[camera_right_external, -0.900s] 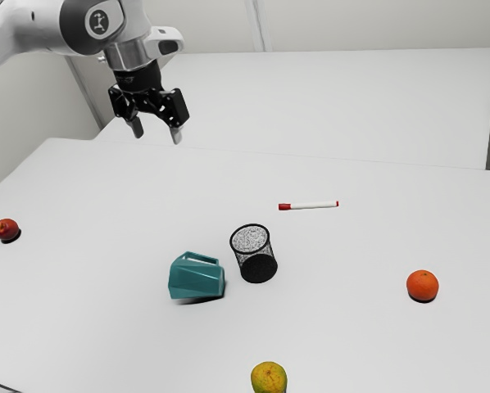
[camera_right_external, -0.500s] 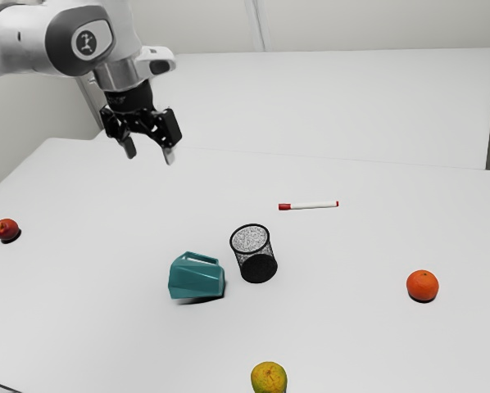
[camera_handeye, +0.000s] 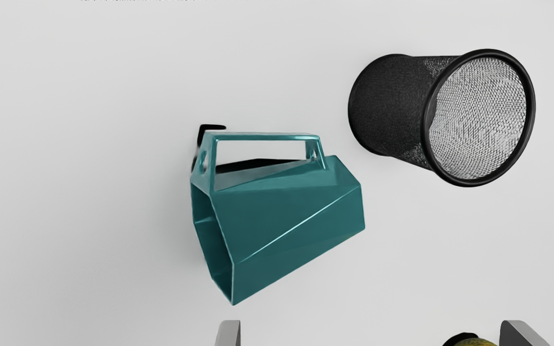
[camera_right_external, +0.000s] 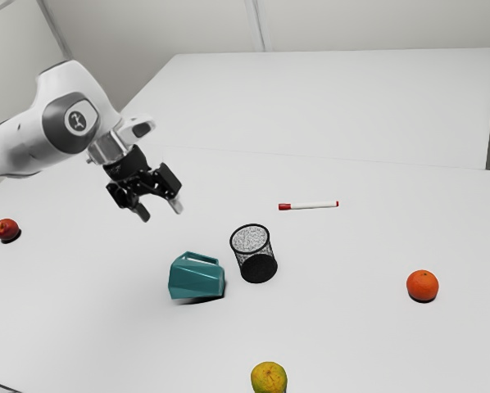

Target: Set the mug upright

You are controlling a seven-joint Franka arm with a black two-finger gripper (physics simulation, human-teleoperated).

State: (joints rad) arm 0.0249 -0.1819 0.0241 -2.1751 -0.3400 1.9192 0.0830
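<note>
Teal faceted mug (camera_right_external: 196, 278): still on its side
Black two-finger hand (camera_right_external: 161, 210): now lower, tilted, spread; likely approaching

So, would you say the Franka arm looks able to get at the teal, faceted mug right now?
Probably yes: the fingers are open, nothing visible blocks their way to the tipped mug, and the black mesh cup beside it leaves a gap.

smooth plastic-looking mug (camera_handeye: 286, 221) with glossy facets, rough mesh cup (camera_handeye: 390, 108) of metal-looking wire with a glossy rim, smooth matt tabletop (camera_right_external: 351, 327), smooth plastic-looking marker (camera_right_external: 315, 205), smooth glossy shell on the robot arm (camera_right_external: 24, 147)
</note>
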